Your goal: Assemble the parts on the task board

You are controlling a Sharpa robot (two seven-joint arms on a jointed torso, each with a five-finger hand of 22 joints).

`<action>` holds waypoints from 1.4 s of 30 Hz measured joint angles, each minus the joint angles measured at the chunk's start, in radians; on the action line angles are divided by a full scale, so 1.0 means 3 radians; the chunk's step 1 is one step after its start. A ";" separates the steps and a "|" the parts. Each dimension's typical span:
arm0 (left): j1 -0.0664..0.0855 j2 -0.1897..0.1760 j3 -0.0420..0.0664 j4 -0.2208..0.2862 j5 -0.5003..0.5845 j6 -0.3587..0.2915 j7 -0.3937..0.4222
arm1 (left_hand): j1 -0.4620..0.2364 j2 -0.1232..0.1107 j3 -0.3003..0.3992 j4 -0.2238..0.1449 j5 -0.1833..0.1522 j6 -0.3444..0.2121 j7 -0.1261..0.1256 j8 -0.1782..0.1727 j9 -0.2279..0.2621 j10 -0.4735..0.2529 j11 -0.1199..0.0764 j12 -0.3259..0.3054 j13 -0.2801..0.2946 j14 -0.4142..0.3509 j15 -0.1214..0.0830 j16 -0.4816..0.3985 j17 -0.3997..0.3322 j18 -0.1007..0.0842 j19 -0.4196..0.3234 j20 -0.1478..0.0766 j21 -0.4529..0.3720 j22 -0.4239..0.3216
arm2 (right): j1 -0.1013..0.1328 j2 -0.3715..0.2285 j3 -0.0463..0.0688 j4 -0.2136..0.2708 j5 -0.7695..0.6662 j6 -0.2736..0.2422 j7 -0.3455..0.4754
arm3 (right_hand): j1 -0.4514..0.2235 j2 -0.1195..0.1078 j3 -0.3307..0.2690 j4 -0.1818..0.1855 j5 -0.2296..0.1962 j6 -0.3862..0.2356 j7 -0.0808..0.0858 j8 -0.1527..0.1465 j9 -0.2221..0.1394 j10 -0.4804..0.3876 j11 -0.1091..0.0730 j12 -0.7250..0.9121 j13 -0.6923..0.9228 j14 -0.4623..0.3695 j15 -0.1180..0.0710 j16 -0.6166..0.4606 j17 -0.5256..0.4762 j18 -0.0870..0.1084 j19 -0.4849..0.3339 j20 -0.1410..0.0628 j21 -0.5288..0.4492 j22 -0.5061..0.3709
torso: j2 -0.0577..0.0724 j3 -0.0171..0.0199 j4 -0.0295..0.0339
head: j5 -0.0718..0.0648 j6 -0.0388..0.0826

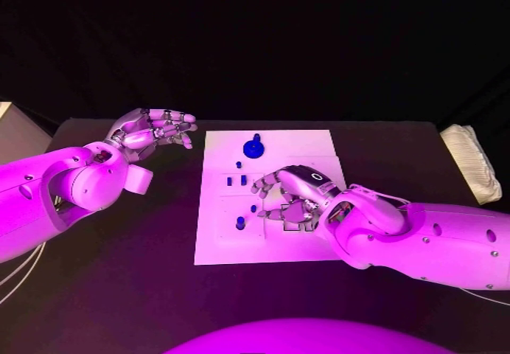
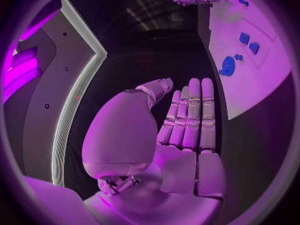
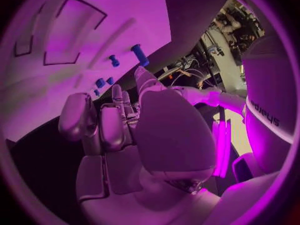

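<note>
Worktop (image 1: 127, 287): black, carrying the white task board (image 1: 266, 247) at its centre.
Right hand (image 1: 292, 195): lies over the board's middle, fingers curled; whether they clamp a part I cannot tell.
Left hand (image 1: 154, 129): off the board at its 10 o'clock, fingers apart, holding nothing.
Round blue part (image 1: 254, 147): at the board's 12 o'clock, well apart from both hands.
Small blue parts (image 1: 236, 179): just beside the right fingers, at their 9 o'clock; the right hand is nearer.
Writing: none legible on the board.
</note>
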 measured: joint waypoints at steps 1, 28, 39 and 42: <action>0.0000 -0.0001 0.0000 0.0003 0.0000 0.0000 0.0000 | 0.0000 0.0000 0.0000 0.0000 0.0000 0.0000 0.0000 0.0000 0.0000 0.0000 0.0000 0.0000 0.0000 0.0000 0.0000 0.0000 0.0000 0.0000 0.0000 0.0000 0.0000 0.0000 | 0.0010 -0.0056 0.0002 0.0012 0.0106 -0.0007 0.0021 | 0.0021 0.0021 0.0013 0.0013 0.0000 0.0021 0.0013 0.0000 0.0000 0.0061 0.0002 0.0017 0.0000 0.0000 0.0000 0.0028 0.0041 0.0000 0.0028 0.0004 0.0066 0.0000 | 0.0000 0.0000 0.0000 | -0.0005 0.0003; -0.0074 -0.0081 -0.0001 0.0094 0.0002 0.0005 -0.0003 | -0.0013 -0.0013 -0.0009 0.0009 0.0000 0.0000 0.0000 0.0000 0.0000 0.0000 0.0000 0.0000 0.0000 0.0000 0.0000 -0.0013 0.0003 0.0000 0.0000 0.0000 0.0000 -0.0005 | 0.0023 -0.1070 -0.0051 0.0250 0.0862 0.0340 -0.0252 | -0.0707 0.0128 -0.0490 0.0033 -0.0220 0.0221 -0.0159 0.0401 -0.0012 0.1306 -0.0206 0.2793 0.3504 0.0012 -0.0120 0.0570 0.0786 -0.0158 0.0126 -0.0096 0.1040 -0.0001 | -0.0012 0.0015 -0.0015 | -0.0141 0.0044; -0.0079 -0.0086 -0.0001 0.0086 0.0004 0.0005 -0.0003 | -0.0030 0.0005 -0.0009 0.0009 0.0000 0.0000 0.0000 0.0000 0.0000 0.0000 0.0000 0.0000 0.0000 0.0000 0.0000 -0.0013 0.0003 0.0000 0.0000 0.0000 -0.0025 -0.0010 | 0.0014 -0.1110 -0.0055 0.0260 0.0442 0.0342 -0.0574 | -0.0850 0.0180 -0.0736 0.0046 -0.0090 0.0252 -0.0183 0.0519 0.0005 0.1368 -0.0226 0.2872 0.3672 0.0015 -0.0126 0.0597 0.0786 -0.0158 0.0126 -0.0121 0.1114 -0.0002 | -0.0012 0.0012 -0.0011 | -0.0150 0.0047; -0.0080 -0.0087 -0.0001 0.0085 0.0004 0.0005 -0.0003 | -0.0030 0.0005 -0.0009 0.0009 0.0000 0.0000 0.0000 0.0000 0.0000 0.0000 0.0000 0.0000 0.0000 0.0000 0.0000 -0.0013 0.0003 0.0000 0.0000 0.0000 -0.0025 -0.0010 | 0.0013 -0.1113 -0.0057 0.0260 0.0381 0.0347 -0.0622 | -0.0867 0.0197 -0.0763 0.0047 -0.0090 0.0252 -0.0183 0.0529 0.0005 0.1368 -0.0226 0.2872 0.3681 0.0004 -0.0136 0.0596 0.0786 -0.0158 0.0126 -0.0121 0.1114 -0.0002 | -0.0010 0.0012 -0.0011 | -0.0149 0.0048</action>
